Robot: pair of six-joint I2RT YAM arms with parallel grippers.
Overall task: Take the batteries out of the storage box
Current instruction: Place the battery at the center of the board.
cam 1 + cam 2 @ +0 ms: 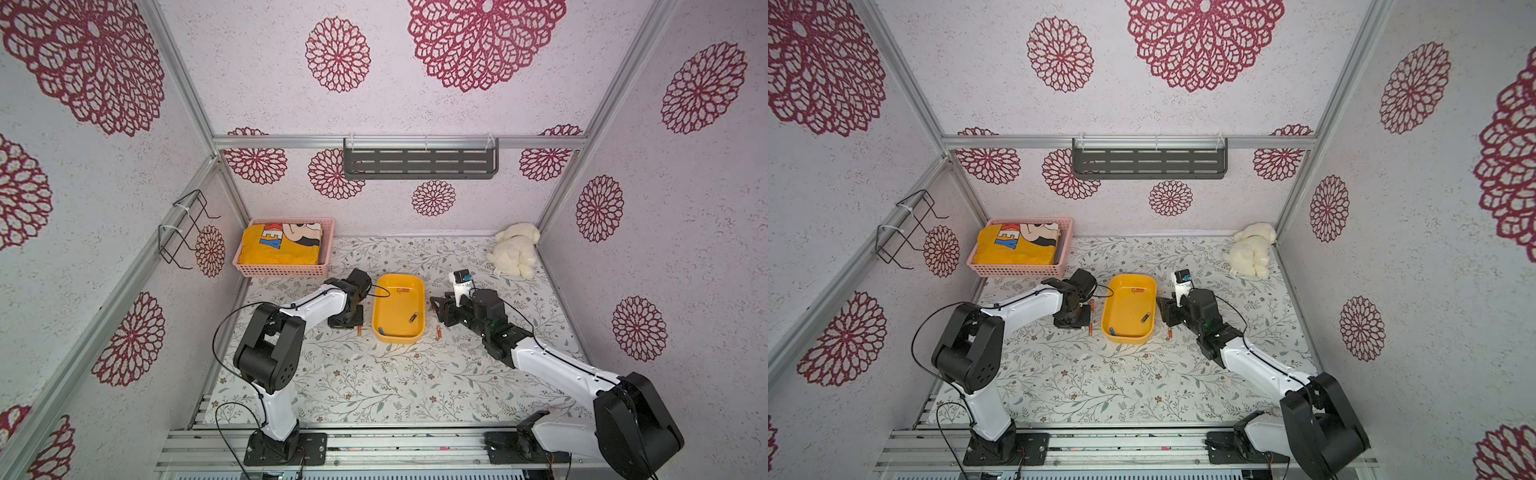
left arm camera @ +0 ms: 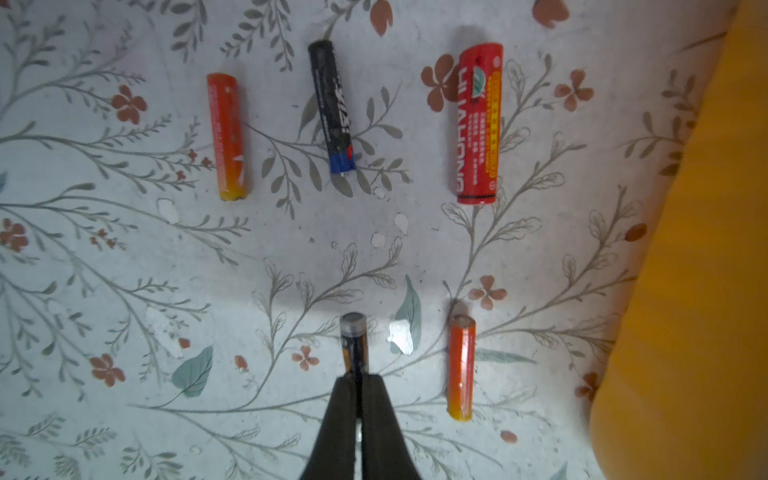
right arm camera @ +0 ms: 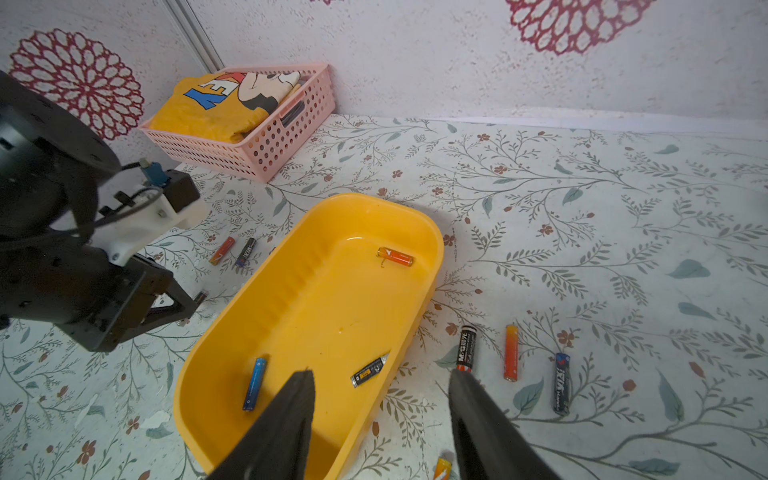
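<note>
Left wrist view first: my left gripper [image 2: 359,380] is pinched tight on the end of a dark cell [image 2: 353,343]. It sits low over the table [image 2: 124,270], left of the storage box [image 2: 685,249]. I reckon I'm lining it up beside the four batteries [image 2: 227,137] laid out there.

My right gripper [image 3: 380,374] hangs over the box's right wall, jaws spread wide, holding nothing.

Three are left inside: an orange cell [image 3: 395,256] far, a blue cell [image 3: 254,384] and a black cell [image 3: 369,371] near. Only that wall is in my way. The pink basket [image 1: 286,270] and plush toy [image 1: 515,249] sit well apart.
</note>
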